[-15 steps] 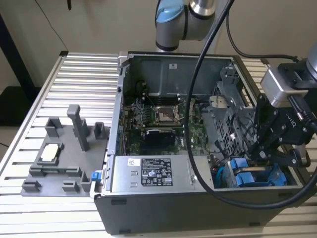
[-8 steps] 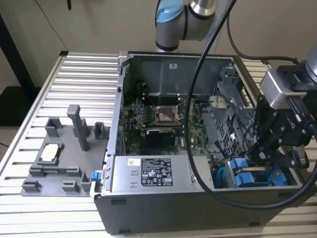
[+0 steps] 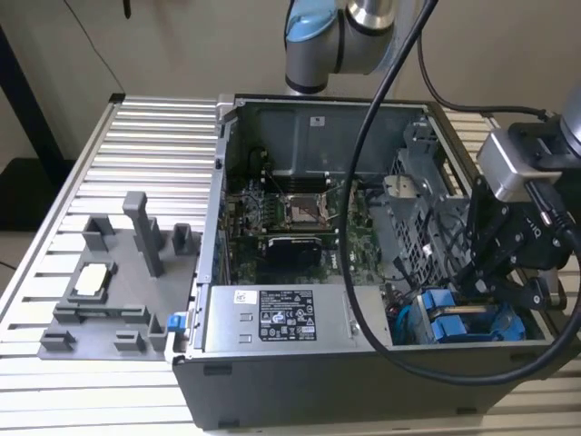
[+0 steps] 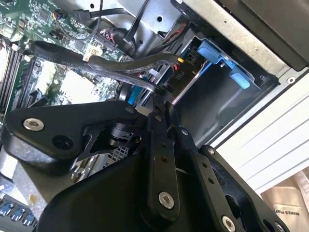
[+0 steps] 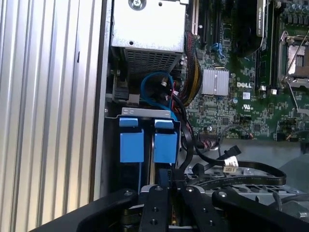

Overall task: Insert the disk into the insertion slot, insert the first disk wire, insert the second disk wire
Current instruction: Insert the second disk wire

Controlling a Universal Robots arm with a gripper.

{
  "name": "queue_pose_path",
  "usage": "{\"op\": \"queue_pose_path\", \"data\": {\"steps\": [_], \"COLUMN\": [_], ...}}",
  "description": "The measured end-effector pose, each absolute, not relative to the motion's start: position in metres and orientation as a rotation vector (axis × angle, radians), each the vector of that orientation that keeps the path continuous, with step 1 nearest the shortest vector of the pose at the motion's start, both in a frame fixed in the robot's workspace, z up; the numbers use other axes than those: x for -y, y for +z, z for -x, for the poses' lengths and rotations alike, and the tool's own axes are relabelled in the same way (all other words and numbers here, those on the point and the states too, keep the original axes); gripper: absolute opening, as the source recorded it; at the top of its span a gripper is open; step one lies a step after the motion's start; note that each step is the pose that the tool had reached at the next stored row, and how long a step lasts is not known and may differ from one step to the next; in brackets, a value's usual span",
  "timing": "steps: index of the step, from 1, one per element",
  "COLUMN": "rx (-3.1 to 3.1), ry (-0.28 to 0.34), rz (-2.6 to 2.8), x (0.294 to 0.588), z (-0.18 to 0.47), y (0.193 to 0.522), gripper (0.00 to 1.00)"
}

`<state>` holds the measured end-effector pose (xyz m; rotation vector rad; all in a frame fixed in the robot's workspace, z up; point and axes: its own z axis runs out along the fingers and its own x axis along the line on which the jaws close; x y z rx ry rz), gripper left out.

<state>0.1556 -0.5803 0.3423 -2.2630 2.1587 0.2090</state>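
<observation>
exterior view, end effector [image 3: 481, 272] above insertion slot [image 3: 472, 322], disk hidden

I see a ribbed aluminium table [image 3: 145, 136] made of long slats running across the exterior view; its pale slats also show in the first wrist view [image 5: 48, 106]. Directly on it sits an open grey computer case [image 3: 272, 381], lying on its side toward the exterior view's right, its front edge close to the table's near edge. Beside it, on the exterior view's left, I see a flat grey fixture tray [image 3: 109, 309] with upright posts and blocks, resting on the slats and reaching the case's wall, where a small blue clip [image 3: 176, 321] sits.
</observation>
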Motion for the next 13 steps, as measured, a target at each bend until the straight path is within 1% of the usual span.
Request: {"op": "queue_pose_path", "data": {"steps": [13], "rx": [-2.186], "ry": [0.22], "rz": [2.225], "x": [0.5805], "z": [-0.157], "y": [0.3392], "gripper": [0.16]}}
